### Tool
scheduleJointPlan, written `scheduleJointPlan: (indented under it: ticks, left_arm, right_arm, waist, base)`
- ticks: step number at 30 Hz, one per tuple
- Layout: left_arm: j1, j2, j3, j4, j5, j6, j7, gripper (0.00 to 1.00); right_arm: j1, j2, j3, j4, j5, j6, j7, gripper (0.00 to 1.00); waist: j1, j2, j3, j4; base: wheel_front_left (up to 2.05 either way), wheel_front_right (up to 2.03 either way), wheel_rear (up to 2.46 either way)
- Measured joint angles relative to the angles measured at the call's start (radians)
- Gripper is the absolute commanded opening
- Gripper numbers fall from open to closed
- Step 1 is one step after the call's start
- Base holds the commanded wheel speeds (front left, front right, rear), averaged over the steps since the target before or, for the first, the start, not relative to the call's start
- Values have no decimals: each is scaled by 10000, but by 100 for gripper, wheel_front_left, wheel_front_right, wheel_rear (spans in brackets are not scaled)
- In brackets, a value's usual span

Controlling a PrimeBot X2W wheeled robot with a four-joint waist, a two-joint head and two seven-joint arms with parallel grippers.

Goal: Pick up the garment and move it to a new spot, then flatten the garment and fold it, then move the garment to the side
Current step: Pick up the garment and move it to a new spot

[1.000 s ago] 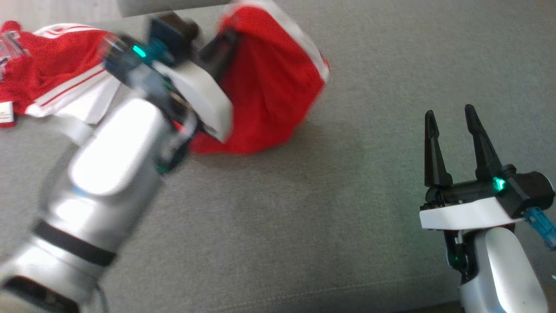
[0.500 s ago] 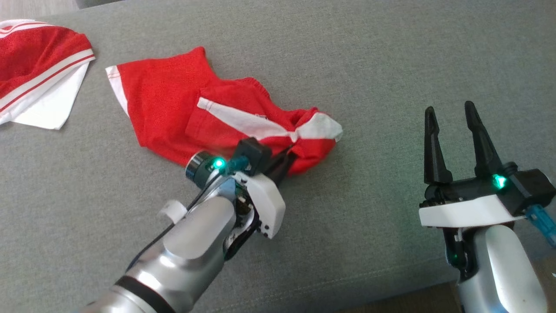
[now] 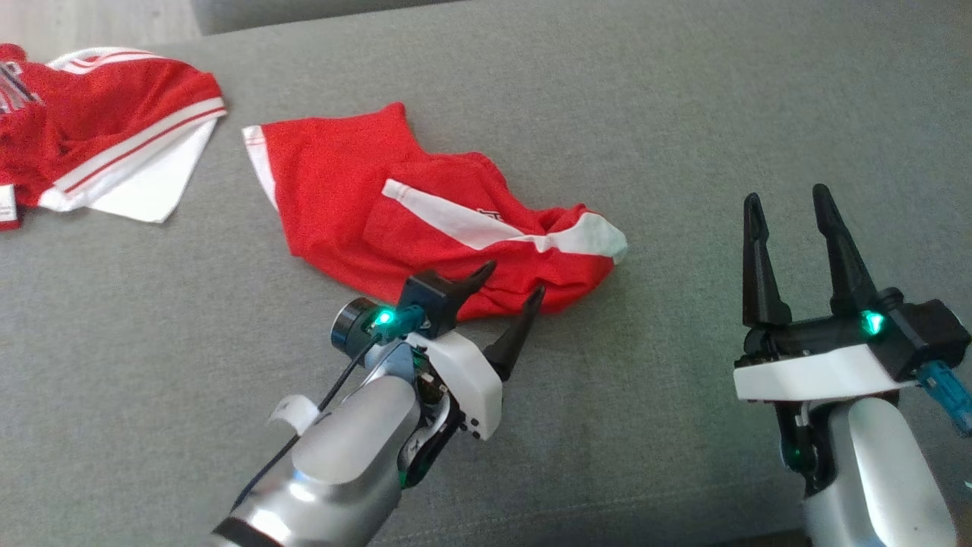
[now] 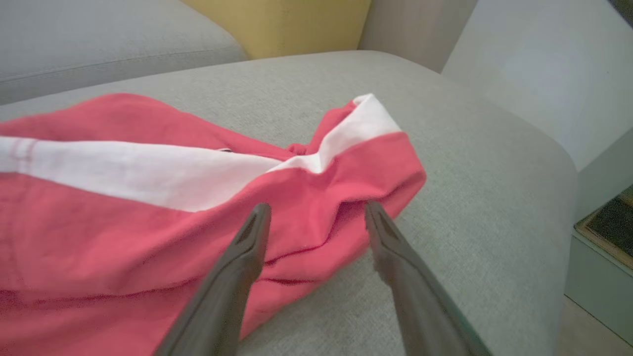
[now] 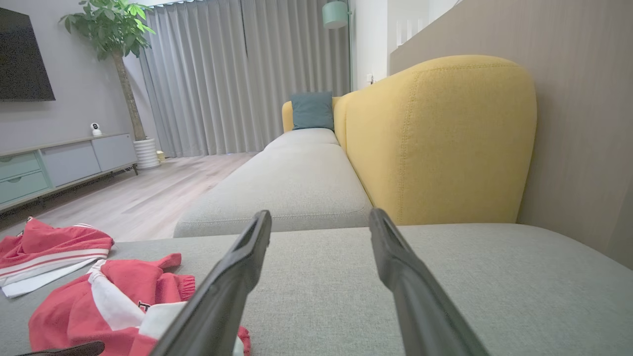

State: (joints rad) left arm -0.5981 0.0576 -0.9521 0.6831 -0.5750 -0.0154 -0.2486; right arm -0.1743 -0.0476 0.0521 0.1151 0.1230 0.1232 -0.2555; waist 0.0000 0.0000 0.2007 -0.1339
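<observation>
Head view: the jersey (image 3: 114, 114) is seen crumpled at the far left of the sofa (image 3: 683, 114), well apart from both arms. The left jaws are spread wide at the near edge of the red shorts (image 3: 342, 190).

Left wrist view: nothing is gripped, and the hem of the shorts is touched at most by the tips.

Right wrist view: the right jaws are held open over bare sofa, probably in waiting.

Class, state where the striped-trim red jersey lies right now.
In the head view the jersey lies at the upper left of the grey cushion, left of the red shorts and apart from them.

garment (image 3: 106, 125): red jersey, striped trim, white sleeve, crumpled, far-left
</observation>
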Motion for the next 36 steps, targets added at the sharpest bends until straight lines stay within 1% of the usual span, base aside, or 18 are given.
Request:
scheduleJointPlan:
  ticks: [5,10,18,23,24,26,29,32,36]
  left_arm:
    - [462,81,719,-867,0,359,-8,100]
    - [1051,410,1530,-1720,113,721,-8,100]
    - [2762,752,3467,-3544,696,1467,-8,100]
    - [4331,807,4734,-4594,1266,1745,-8,100]
    - [4331,807,4734,-4594,1266,1745,-8,100]
    - [4947,800,5271,-4963,1503,1835,-8,100]
    - [5680,752,6029,-5405,1875,1837,-8,100]
    - [6176,644,6558,-5781,2334,1822,-10,100]
    - [6730,468,7076,-5973,2780,1603,-10,100]
  right_arm:
    - [44,0,-27,63,-17,0,0,100]
    - [221,0,-27,90,-33,0,0,100]
    - [682,2,-63,155,-100,0,0,100]
    - [1012,2,-115,176,-100,0,0,100]
    - [1012,2,-115,176,-100,0,0,100]
    - [1170,4,-117,201,-82,0,0,100]
    - [1353,6,-92,234,-23,0,0,100]
    - [1509,10,-17,236,111,0,0,100]
    - [1716,10,52,265,284,0,0,100]
  waist:
    - [0,0,-321,253]
    - [0,0,-650,414]
    - [0,0,-1230,563]
    - [0,0,-1585,704]
    - [0,0,-1585,704]
    - [0,0,-1703,782]
    - [0,0,-1843,913]
    - [0,0,-1947,1008]
    - [0,0,-2039,1060]
  base:
    - [0,0,0]
    - [0,0,0]
    - [0,0,0]
    - [0,0,0]
    - [0,0,0]
    - [0,0,0]
    - [0,0,0]
    - [0,0,0]
    - [0,0,0]
